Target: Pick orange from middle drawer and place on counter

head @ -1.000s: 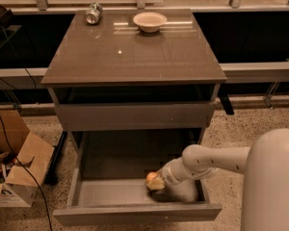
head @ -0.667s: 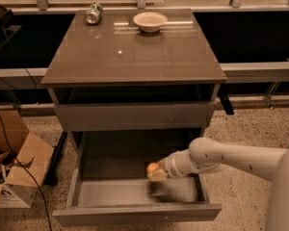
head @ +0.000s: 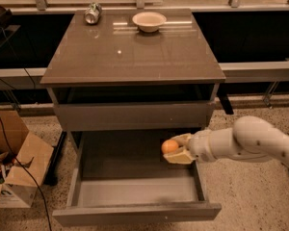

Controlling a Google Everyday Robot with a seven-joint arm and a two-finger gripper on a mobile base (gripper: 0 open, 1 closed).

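Note:
The orange (head: 169, 146) is small and round, and my gripper (head: 176, 148) is shut on it, holding it above the right part of the open middle drawer (head: 135, 186). The drawer is pulled out, with a flat grey floor and low side walls. My white arm (head: 245, 141) reaches in from the right. The glossy grey-brown counter (head: 130, 52) tops the cabinet above, well higher than the orange.
A beige bowl (head: 149, 20) and a tipped metal can (head: 92, 13) sit at the counter's back edge. A closed grey drawer front (head: 135, 115) lies above the open one. An open cardboard box (head: 17, 162) stands on the speckled floor at left.
My gripper has lifted the orange off the drawer floor and carried it up and slightly right. The arm has risen with it.

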